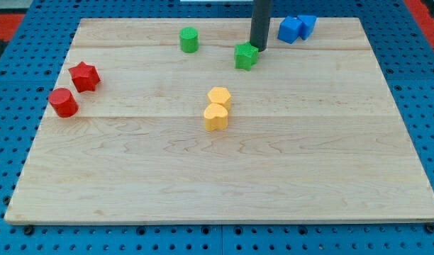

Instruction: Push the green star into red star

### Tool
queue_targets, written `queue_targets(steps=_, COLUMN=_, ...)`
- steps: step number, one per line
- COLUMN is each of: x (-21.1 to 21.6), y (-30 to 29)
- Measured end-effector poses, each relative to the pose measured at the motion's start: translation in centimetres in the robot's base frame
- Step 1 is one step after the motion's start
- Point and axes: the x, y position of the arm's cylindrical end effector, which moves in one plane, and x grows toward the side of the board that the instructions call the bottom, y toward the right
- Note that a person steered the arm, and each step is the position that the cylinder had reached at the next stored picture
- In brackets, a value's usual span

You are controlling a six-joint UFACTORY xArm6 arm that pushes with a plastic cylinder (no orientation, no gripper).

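Green star is seen upper centre of the frame, on the wooden worktop. My tip is placed at its upper-right edge, touching or just about; contact can't be confirmed. No fingers are fitted here, only a plain rod, so nothing is held and no open or closed state can be told.

Red star is found far left, well apart from the green one, w/ a red cylinder just below-left of it. Push line is judged to run left and slightly down the frame. Tip is already on the correct far side, approx.

For a clean push, the tip should be kept behind the star's centre, opposite the target; an off-centre contact is likely to spin the star and let it slip off. Green cylinder sits upper left of the path and the yellow blocks below it; both should be cleared. Blue blocks at upper right aren't involved.
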Motion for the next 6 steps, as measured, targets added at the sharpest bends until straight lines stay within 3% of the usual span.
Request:
queue_targets(steps=1, x=-1.8, y=-1.9)
queue_targets(steps=2, x=2.9, y=-1.9)
queue_targets(steps=4, x=4.8, y=-8.1)
queue_targets(steps=5, x=7.4, y=-1.1)
queue_targets(steps=6, x=7.2, y=4.0)
